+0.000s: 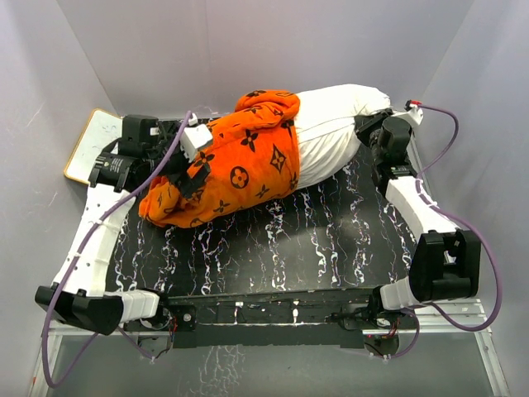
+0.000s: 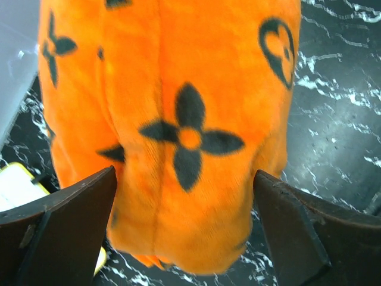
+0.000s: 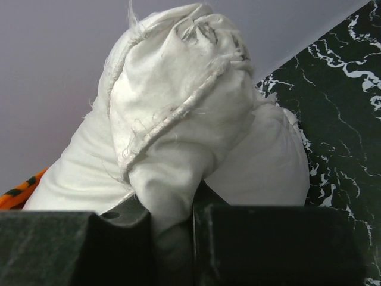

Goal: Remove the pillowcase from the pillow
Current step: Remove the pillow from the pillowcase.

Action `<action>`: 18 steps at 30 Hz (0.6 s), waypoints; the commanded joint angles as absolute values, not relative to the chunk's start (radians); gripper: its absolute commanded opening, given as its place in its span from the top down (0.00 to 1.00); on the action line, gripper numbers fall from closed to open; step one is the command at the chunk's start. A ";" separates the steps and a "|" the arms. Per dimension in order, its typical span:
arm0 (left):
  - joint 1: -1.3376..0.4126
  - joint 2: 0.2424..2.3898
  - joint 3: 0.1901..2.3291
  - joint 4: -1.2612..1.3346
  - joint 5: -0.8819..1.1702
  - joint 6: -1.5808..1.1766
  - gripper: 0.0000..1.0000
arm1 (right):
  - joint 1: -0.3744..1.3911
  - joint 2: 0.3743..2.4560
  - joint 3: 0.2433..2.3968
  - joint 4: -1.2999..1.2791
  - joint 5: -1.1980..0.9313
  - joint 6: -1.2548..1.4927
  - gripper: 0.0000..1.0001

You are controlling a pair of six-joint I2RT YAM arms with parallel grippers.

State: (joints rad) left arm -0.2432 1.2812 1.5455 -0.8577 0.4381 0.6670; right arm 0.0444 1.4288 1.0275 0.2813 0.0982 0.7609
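The orange pillowcase [image 1: 240, 169] with dark brown motifs covers the left part of the white pillow [image 1: 331, 132], which my right gripper holds up above the table. The pillow's right half is bare. My left gripper [image 1: 192, 169] is at the pillowcase's left end. In the left wrist view the left gripper [image 2: 184, 179] is open wide, with a hanging bulge of the pillowcase [image 2: 178, 119] between its fingers [image 2: 71, 220]. My right gripper [image 1: 369, 128] is at the pillow's right end. In the right wrist view the right gripper [image 3: 172, 208] is shut on a pinched fold of the pillow [image 3: 178, 113].
The table has a black marbled top [image 1: 314, 240]. A small white framed board [image 1: 89, 142] lies at the back left behind the left arm; its corner shows in the left wrist view [image 2: 15, 190]. Grey walls [image 1: 248, 41] enclose the back and sides.
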 commanded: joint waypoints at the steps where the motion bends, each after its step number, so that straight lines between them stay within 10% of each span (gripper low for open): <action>1: -0.231 1.213 1.459 -0.978 0.434 0.693 0.03 | 0.015 1.418 1.182 0.182 0.258 0.692 0.92; 18: -0.130 1.053 1.158 -0.824 0.389 0.884 0.03 | 0.015 1.433 1.312 0.021 0.308 0.582 0.92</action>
State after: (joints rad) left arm -0.1448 1.0752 1.1915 -0.9173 0.3809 0.8314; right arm 0.0425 1.4734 1.2537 -0.0452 0.2375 0.5919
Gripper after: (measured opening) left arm 0.970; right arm 0.136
